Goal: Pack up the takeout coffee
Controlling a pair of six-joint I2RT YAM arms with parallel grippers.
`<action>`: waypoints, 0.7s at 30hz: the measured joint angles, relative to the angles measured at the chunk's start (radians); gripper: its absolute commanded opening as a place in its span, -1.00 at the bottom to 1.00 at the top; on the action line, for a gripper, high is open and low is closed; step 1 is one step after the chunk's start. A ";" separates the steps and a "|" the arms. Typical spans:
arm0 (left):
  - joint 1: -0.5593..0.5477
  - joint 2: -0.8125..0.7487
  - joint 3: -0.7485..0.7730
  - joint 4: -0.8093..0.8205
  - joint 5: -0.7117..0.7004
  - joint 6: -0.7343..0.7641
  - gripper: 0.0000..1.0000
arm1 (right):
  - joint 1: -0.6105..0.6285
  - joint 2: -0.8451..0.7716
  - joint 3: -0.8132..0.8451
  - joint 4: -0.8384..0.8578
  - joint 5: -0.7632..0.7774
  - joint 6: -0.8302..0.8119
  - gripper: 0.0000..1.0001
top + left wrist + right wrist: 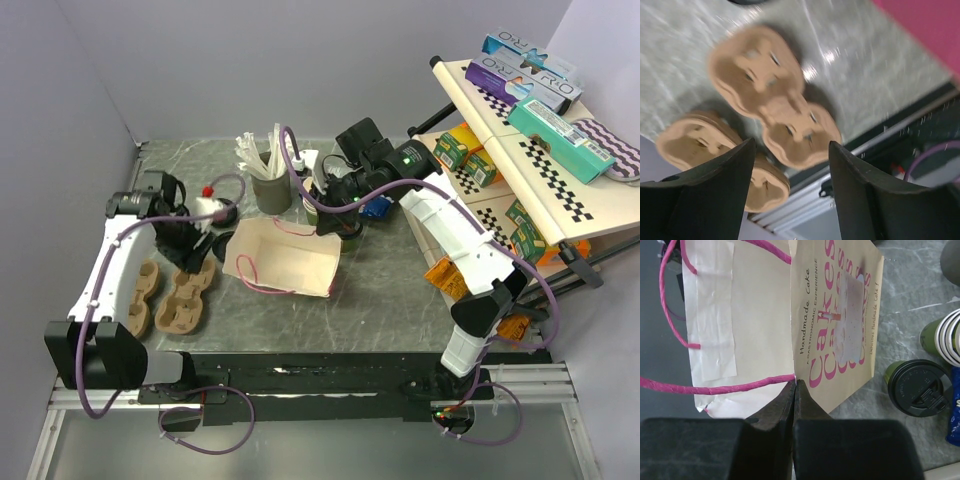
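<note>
R gripper [794,386] pinched shut on paper bag [840,330] rim; takeout coffee [918,388] upright, lid up, just beside bag's printed side, to gripper's right in wrist cam. R arm nearer. L gripper [792,147] released, over cup carriers [765,90].

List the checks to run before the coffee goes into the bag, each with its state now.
1. Takeout coffee upright, lid on: ok.
2. Paper bag mouth open: ok.
3. Right fingers, shut at the bag's rim, truly pinching paper: cannot tell.
4. Left fingers open and empty: ok.
5. Left fingers at the coffee: not ok; they hang over the cup carriers.
6. Room around the coffee for a grasp: cannot tell; the cup stack stands close beside it.
</note>
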 measured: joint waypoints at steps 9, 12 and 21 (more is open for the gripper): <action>0.076 0.075 -0.019 -0.018 0.024 -0.042 0.08 | 0.000 -0.001 -0.014 0.016 0.022 0.019 -1.00; 0.116 0.081 -0.029 0.031 0.034 -0.106 0.07 | 0.000 -0.002 -0.028 0.018 0.040 0.025 -1.00; 0.120 0.072 -0.196 0.135 0.013 -0.168 0.14 | 0.000 -0.002 -0.031 0.018 0.047 0.033 -1.00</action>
